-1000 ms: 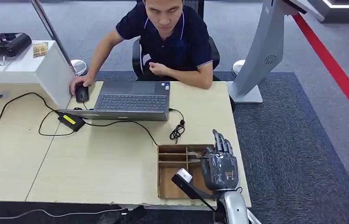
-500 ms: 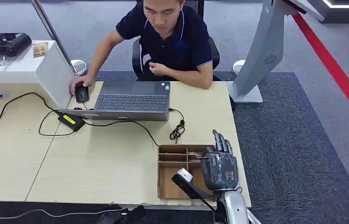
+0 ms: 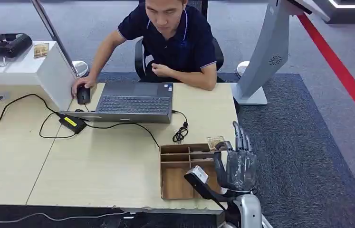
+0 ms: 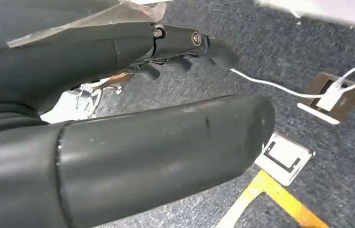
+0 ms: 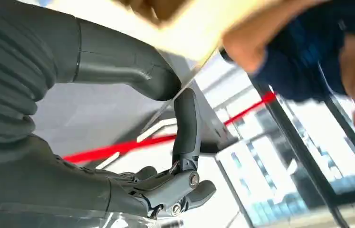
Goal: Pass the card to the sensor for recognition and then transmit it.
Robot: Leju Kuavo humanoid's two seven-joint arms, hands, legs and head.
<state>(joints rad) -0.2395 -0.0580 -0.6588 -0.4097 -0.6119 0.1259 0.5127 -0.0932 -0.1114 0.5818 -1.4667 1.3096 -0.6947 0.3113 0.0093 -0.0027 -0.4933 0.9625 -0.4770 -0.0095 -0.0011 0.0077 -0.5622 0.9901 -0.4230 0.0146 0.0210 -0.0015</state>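
My right hand [image 3: 236, 164] is raised over the right end of a brown cardboard divider box [image 3: 175, 187] at the desk's near right corner. It pinches a small patterned card [image 3: 215, 141] between thumb and fingers, just above the box's far edge. In the right wrist view the card [image 5: 189, 28] is a thin pale line, edge-on between the thumb [image 5: 118, 61] and finger tips. A black device [image 3: 2, 43] sits on a white stand at the far left. My left hand [image 4: 166, 95] hangs over grey carpet, holding nothing, thumb apart from the fingers.
A person sits across the desk [image 3: 94, 161], one hand on a mouse [image 3: 83, 95] beside an open laptop [image 3: 135, 102]. Cables and a power brick [image 3: 72, 122] lie mid-desk. A grey kiosk stand [image 3: 265, 57] is at the right, beside a red floor stripe.
My right hand has risen out of the box and shifted right and away from me, now with the card pinched in it. The person has barely moved.
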